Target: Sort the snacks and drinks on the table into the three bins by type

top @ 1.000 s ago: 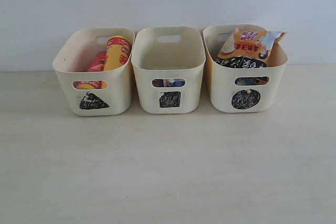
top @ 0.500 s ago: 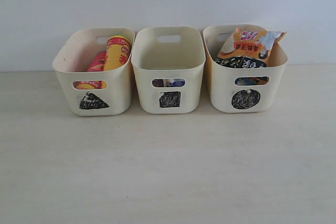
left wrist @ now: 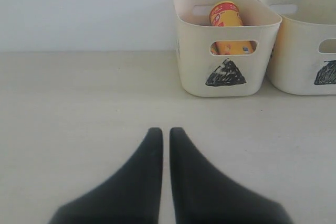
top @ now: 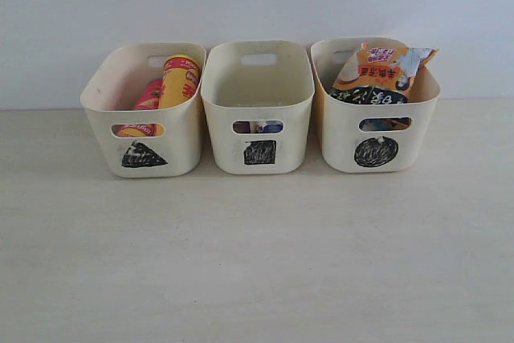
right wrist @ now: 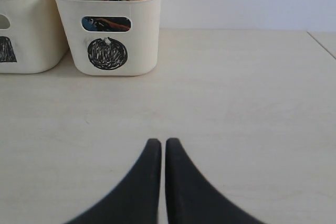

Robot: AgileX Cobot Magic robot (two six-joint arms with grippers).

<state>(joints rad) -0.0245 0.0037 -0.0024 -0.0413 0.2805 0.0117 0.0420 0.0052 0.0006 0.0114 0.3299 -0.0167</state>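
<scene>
Table [top: 257, 263]: pale, wide, bare in front of the bins; plain wall behind.

Bins: three in a row, sides almost touching. Landmark is the square bin [top: 227, 154], in the middle. The triangle bin [top: 183, 140] is just beside it on the left-arm side, the circle bin [top: 339, 154] just beside it on the right-arm side.

Exterior view: all three bins whole, no gripper in frame.

- Yellow-red tube [top: 180, 79] stands tilted in the triangle bin, top above the rim.
- Magenta tube [top: 148, 94] lies lower, against it, on the side away from the square bin. The left wrist view shows only the yellow-red tube.
- Orange-black bag [top: 376, 76] pokes up out of the circle bin.
- A blue wrapper [right wrist: 105, 23] shows through that bin's slot, clearest in the right wrist view.
- Cartons [top: 259, 127]: only slivers through the square bin's slot. Its front wall hides the rest.

Wrist views only: left gripper [left wrist: 164, 132] and right gripper [right wrist: 159, 142], both over bare table well in front of the bins, fingers clenched together, grasping nothing.
</scene>
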